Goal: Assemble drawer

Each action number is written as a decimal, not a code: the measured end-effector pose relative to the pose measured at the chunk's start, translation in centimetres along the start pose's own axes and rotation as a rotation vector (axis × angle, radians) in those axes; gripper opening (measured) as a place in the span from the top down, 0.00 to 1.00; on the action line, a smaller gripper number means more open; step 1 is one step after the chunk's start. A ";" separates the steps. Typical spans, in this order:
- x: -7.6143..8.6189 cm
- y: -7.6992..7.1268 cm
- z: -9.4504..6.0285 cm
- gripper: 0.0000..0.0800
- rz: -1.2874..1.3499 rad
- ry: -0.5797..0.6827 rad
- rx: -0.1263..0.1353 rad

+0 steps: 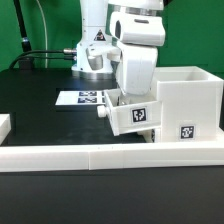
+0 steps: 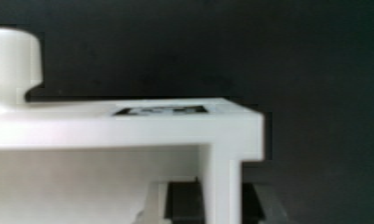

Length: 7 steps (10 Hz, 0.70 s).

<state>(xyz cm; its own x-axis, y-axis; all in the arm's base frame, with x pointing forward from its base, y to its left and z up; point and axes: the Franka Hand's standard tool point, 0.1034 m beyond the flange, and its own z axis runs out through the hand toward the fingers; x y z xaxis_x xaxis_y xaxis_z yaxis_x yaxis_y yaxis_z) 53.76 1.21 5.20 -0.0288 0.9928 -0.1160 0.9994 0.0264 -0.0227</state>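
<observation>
My gripper [image 1: 134,97] is shut on a small white drawer tray [image 1: 133,115] and holds it just above the table. The tray bears a black-and-white tag and has a round knob [image 1: 103,112] pointing to the exterior view's left. It hangs close against the left side of the tall white housing [image 1: 188,98]; I cannot tell if they touch. In the wrist view the tray [image 2: 113,135] fills the lower left of the frame with its knob [image 2: 10,60]. One thin wall of it stands between my dark fingers [image 2: 180,200], at the gripper [image 2: 226,205]. No second tray shows clearly.
The marker board [image 1: 82,98] lies flat on the black table behind the tray. The long low white border wall [image 1: 100,154] runs along the front. A white piece [image 1: 4,124] shows at the exterior view's left edge. The robot base [image 1: 95,55] stands at the back.
</observation>
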 end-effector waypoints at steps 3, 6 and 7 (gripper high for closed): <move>0.1 0.0 0.0 0.94 0.026 0.000 -0.001; 0.0 0.4 -1.8 0.48 0.025 -0.008 -0.015; -0.1 0.4 -2.0 0.48 0.026 -0.010 -0.017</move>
<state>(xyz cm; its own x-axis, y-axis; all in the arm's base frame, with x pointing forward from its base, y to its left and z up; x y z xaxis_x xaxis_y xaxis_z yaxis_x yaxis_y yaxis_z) 54.25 1.40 7.23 -0.0033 0.9920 -0.1259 1.0000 0.0029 -0.0031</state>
